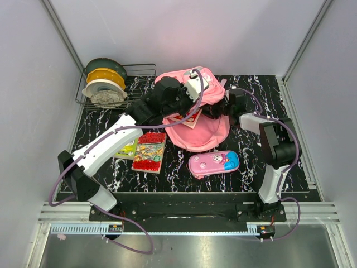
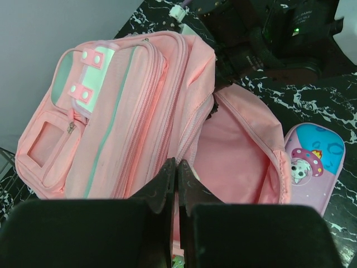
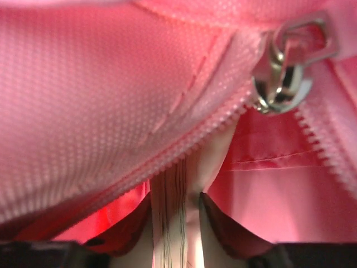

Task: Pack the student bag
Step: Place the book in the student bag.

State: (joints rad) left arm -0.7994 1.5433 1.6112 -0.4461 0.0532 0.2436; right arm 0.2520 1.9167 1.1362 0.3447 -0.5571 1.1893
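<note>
With the bag [image 1: 202,137] lying open at the far centre of the tabletop [image 1: 178,170], the left end effector [image 2: 176,168] pressed together at its rim, and a book [image 3: 170,206] between the right end effector [image 3: 175,237] fingers (clamping cannot be told), the book may snag on the zipper [image 3: 184,146] and slide out.

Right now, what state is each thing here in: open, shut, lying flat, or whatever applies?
Backpack: main compartment unzipped, gaping.
Left claw: shut, pinching the backpack's rim.
Book: closed, at the backpack's zipper.
Right claw: around the book's page edge; grip unclear.
Pencil case: closed, lying flat.
Storybook: closed, lying flat.
Plates: standing on edge in a wire rack.
</note>
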